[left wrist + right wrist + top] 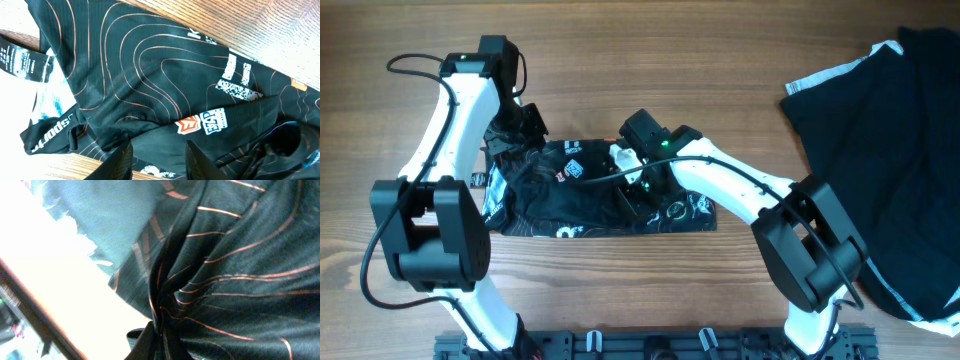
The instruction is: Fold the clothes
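Observation:
The clothes (585,195), a black jersey with thin orange contour lines and small logos, lie folded in a rough rectangle at the table's middle. In the overhead view my right gripper (636,190) presses onto its right half. The right wrist view shows that gripper (161,330) shut on a pinched ridge of the clothes (240,255), with creases running into the jaws. My left gripper (525,130) hovers at the jersey's upper left corner. In the left wrist view it (159,150) stands open, its fingers (122,160) apart above the flat clothes (150,75), nothing pinched between them.
A second black garment with pale trim (900,150) lies spread at the right edge of the wooden table (720,60). The arms' base rail (650,345) runs along the front edge.

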`<state>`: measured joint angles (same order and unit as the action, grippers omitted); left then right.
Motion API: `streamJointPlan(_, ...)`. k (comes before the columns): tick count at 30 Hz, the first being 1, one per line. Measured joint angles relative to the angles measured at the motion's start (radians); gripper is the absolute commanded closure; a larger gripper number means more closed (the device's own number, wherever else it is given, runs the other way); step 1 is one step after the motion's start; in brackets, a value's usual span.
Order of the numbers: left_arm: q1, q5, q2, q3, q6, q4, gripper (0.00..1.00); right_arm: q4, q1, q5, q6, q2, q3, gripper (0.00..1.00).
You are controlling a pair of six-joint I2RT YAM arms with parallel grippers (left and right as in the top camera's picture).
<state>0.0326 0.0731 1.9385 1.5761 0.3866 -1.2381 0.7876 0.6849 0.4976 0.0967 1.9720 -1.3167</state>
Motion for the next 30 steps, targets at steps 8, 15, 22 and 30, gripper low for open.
streamJointPlan(8, 0.0, 0.0, 0.0, 0.0, -0.001, -0.003, 0.61, -0.048, 0.0, -0.054, 0.026, 0.0, 0.0, 0.63)
streamJointPlan(15, 0.0, -0.066, 0.0, 0.0, -0.029, -0.024, 0.36, -0.043, -0.08, -0.204, 0.139, -0.12, -0.001, 0.6)
streamJointPlan(22, -0.066, -0.163, 0.0, 0.0, -0.034, -0.026, 0.3, 0.016, -0.097, -0.286, 0.154, -0.147, -0.002, 0.56)
streamJointPlan(30, -0.204, -0.097, 0.027, -0.255, -0.218, 0.217, 0.17, 0.017, -0.097, -0.324, 0.161, -0.147, -0.002, 0.54)
